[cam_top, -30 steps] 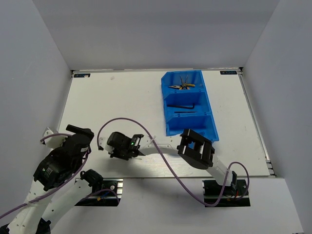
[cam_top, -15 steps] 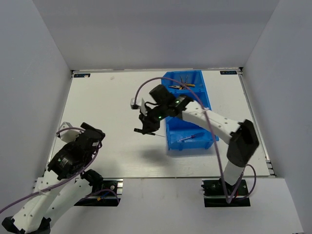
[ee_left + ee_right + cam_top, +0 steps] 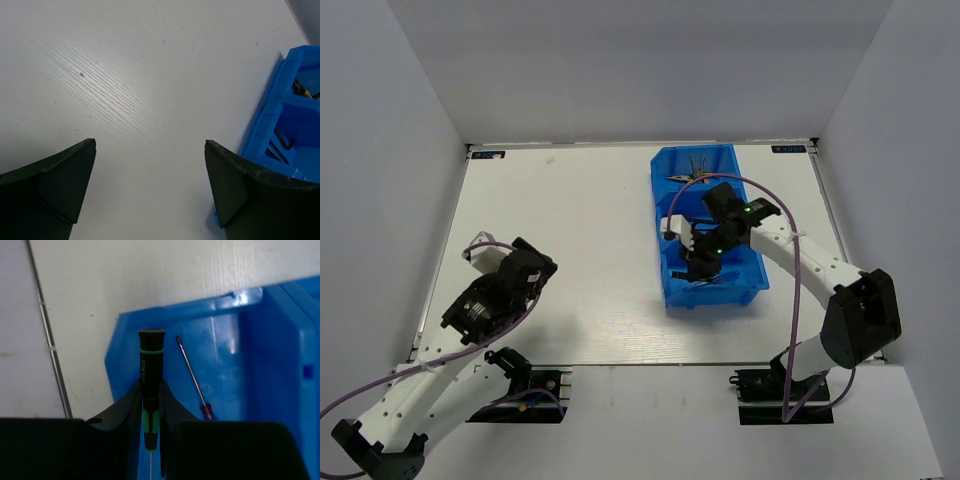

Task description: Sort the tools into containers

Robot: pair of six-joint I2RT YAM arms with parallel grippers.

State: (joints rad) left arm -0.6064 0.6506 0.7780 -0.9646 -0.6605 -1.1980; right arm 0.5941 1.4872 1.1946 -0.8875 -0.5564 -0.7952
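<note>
My right gripper [image 3: 151, 385] is shut on a black-handled screwdriver [image 3: 151, 365] with green rings. It holds it over the near compartment of the blue bin [image 3: 230, 355]. A second thin screwdriver [image 3: 192, 377] lies on that compartment's floor. In the top view the right gripper [image 3: 704, 262] hangs over the bin's [image 3: 665, 275] near end, and two yellow-handled pliers [image 3: 695, 176] lie in the far compartment. In the left wrist view my left gripper [image 3: 150, 142] is open and empty over bare table, left of the bin [image 3: 272, 115]. Dark hex keys [image 3: 280, 142] show in its middle compartment.
The white table [image 3: 570, 220] is boxed in by grey walls at the back and both sides. My left arm [image 3: 495, 300] sits at the front left, well apart from the bin. A purple cable [image 3: 790, 270] loops along the right arm.
My right arm has swung from the front-left of the table over to the bin's near compartment, carrying the black screwdriver. My left arm has shifted a little to the right.
</note>
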